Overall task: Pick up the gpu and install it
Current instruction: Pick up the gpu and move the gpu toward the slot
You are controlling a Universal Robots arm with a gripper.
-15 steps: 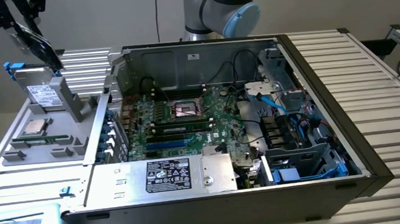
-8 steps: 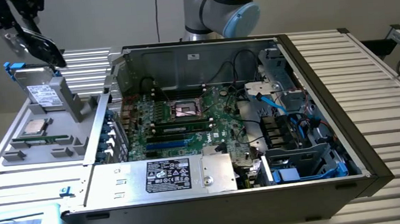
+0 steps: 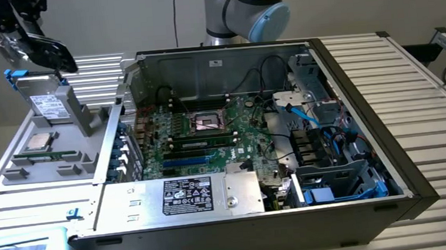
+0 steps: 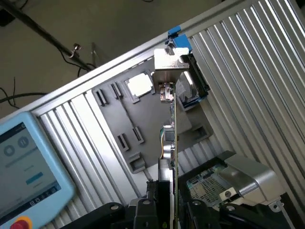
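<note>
One claw pinching gpu edge-on, long axis pointing away, bracket end farthest.

Gripper cut by picture edge; gpu seen edge-on, both faces hidden; tablet screen text too small to read

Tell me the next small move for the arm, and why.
Probably carry the gpu toward the exterior view's right, keeping its height, to the open computer case. The jaws of the gripper hold the card edge-on, it hangs above the grey tray, and the motherboard lies in that case.
</note>
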